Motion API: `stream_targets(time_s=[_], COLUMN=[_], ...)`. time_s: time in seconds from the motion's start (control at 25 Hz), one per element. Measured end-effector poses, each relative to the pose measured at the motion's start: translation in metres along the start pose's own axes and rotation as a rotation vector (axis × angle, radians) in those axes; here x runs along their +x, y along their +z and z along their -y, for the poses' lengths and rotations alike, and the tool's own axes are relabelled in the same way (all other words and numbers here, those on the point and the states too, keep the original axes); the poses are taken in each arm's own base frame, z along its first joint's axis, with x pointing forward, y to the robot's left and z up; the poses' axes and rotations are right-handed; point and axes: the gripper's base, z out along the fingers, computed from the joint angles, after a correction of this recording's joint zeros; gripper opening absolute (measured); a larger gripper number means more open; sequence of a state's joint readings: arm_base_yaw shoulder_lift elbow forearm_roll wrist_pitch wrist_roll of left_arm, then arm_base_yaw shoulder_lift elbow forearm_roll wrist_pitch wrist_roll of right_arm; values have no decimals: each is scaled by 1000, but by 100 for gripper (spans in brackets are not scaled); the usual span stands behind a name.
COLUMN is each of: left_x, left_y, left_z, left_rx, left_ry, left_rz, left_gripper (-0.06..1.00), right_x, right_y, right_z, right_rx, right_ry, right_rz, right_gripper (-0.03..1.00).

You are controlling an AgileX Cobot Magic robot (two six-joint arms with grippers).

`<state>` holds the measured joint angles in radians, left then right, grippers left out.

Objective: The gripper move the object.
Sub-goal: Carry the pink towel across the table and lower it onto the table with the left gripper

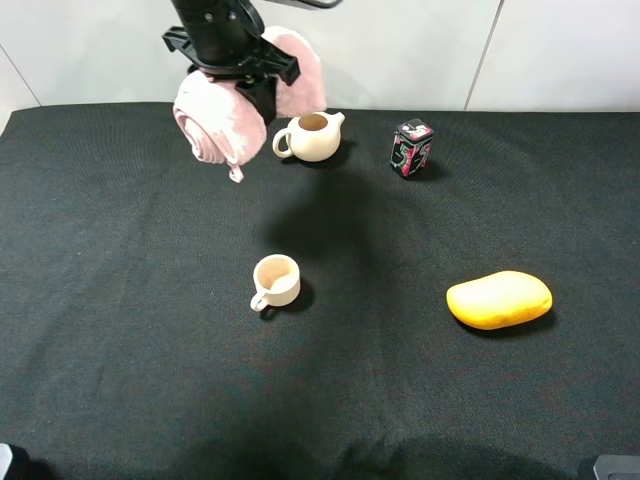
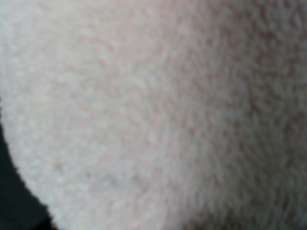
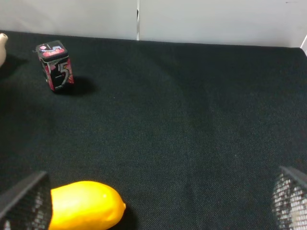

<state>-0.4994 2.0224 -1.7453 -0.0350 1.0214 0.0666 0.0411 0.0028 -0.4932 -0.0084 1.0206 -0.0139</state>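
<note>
The pink terry towel hangs in the air over the back left of the table, pinched in the middle into two lobes. My left gripper, a black claw on a thick black arm, is shut on the towel from above. In the left wrist view the towel fills nearly the whole picture and hides the fingers. My right gripper is open and empty; its two mesh fingertips show wide apart, held well above the height of the table.
A cream teapot stands just right of the held towel. A small dark patterned tin stands further right. A cream cup sits mid-table. The yellow mango-shaped thing lies at the right. Black cloth covers the table.
</note>
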Motion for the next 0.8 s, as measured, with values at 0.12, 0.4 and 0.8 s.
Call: stream_targets(time_s=[0.12, 0.4, 0.8], left_x=[-2, -3, 5], left_y=[1, 3, 1], left_z=[17, 60, 120], left_rx=[8, 31, 66], left_ry=[39, 143, 323], left_rz=[9, 21, 38], left_gripper=[53, 53, 53], right_x=[0, 0, 0], right_y=[0, 0, 0], right_z=[0, 0, 0], right_rx=[0, 0, 0], right_ry=[0, 0, 0], right_rz=[0, 0, 0], right_gripper=[69, 69, 69])
